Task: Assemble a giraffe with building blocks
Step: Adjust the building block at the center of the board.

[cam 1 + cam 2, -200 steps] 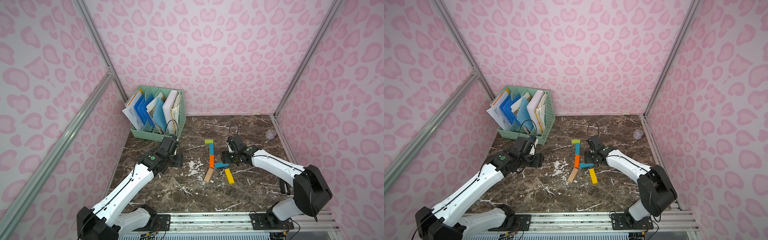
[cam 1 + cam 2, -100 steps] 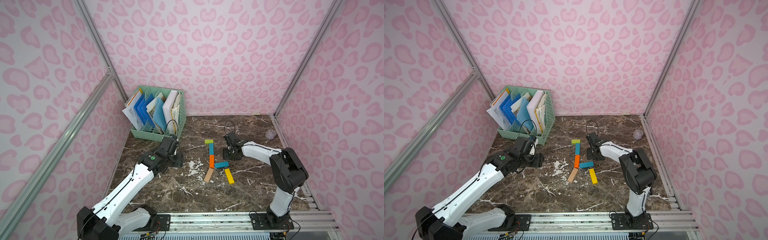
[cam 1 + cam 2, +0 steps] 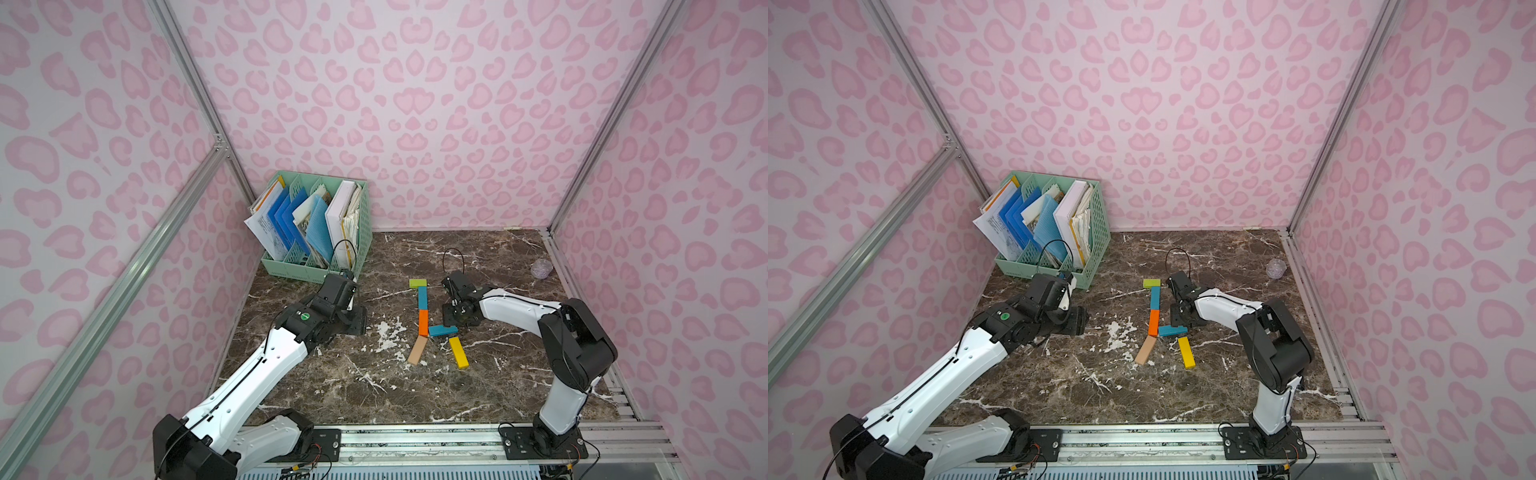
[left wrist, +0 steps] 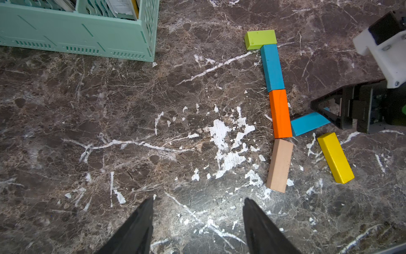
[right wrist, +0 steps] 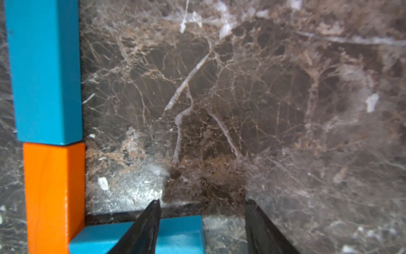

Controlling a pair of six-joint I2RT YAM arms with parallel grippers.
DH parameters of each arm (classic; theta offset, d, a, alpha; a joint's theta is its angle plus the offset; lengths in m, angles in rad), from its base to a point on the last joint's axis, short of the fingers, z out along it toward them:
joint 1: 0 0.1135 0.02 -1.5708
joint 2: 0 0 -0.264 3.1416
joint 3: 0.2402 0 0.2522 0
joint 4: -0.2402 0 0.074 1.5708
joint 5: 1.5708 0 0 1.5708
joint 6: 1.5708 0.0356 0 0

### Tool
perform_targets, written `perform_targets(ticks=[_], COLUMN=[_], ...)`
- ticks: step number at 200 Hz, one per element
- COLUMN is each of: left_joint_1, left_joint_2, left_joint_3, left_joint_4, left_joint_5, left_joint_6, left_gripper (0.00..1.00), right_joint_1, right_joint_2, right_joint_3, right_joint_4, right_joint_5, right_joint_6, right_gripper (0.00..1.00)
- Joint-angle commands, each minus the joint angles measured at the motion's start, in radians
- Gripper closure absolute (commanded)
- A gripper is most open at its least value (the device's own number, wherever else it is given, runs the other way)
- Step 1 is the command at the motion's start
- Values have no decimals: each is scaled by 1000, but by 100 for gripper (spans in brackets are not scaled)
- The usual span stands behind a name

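Lying flat on the counter (image 3: 365, 390), the giraffe (image 3: 423, 303) sits just beside the right hand (image 5: 202, 204), on the side facing the left arm. Its six building blocks (image 3: 1154, 322) are a lime-green head (image 4: 260, 39), a teal neck bar (image 4: 272, 68) and an orange neck bar (image 4: 280, 113) butted end to end. A teal body bar (image 4: 307, 124) branches off the orange bar's lower end towards the right hand. A tan leg (image 4: 280, 165) slants away below the orange bar. The yellow leg (image 4: 335, 157) lies just apart from the body bar, on the side of the right hand nearer the robot's base.

The right hand is low over the body bar's free end with its fingers parted. One finger (image 5: 145, 226) crosses above the teal bar and the rest of the gap shows bare counter. Whether that finger touches the bar cannot be told, and nothing is gripped.

The left hand (image 4: 197, 201) is spread wide over bare counter, empty and well apart from the giraffe, which lies ahead of its fingertips and off to one side. A mint-green file rack (image 3: 316, 268) stuffed with folders stands just beyond the left hand, by the back wall. A small pale ball (image 3: 541, 268) rests well beyond the right hand, near the far corner.
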Motion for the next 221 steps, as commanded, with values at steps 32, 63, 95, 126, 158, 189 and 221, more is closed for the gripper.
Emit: perform_targets(ticks=[32, 63, 95, 126, 158, 189, 221], left_joint_1=[1, 1, 0, 1, 1, 1, 1], left_joint_2=[-2, -5, -5, -6, -8, -9, -9], left_joint_3=[-1, 0, -2, -2, -2, -1, -2], left_joint_4=[0, 0, 1, 1, 0, 1, -2], left_joint_5=[2, 6, 6, 7, 7, 9, 13], left_joint_6=[2, 1, 2, 0, 0, 0, 2], left_gripper=[32, 32, 32, 32, 32, 32, 32], right_joint_1=[22, 28, 33, 40, 51, 55, 51], right_joint_2=[-18, -22, -21, -21, -21, -27, -65], right_joint_3=[-2, -4, -12, -22, -27, -37, -56], right_joint_4=[-12, -12, -3, 8, 9, 13, 48], right_joint_5=[12, 6, -11, -28, -29, -31, -31], right_joint_6=[22, 25, 33, 46, 56, 73, 99], right_gripper=[36, 37, 37, 37, 38, 38, 38])
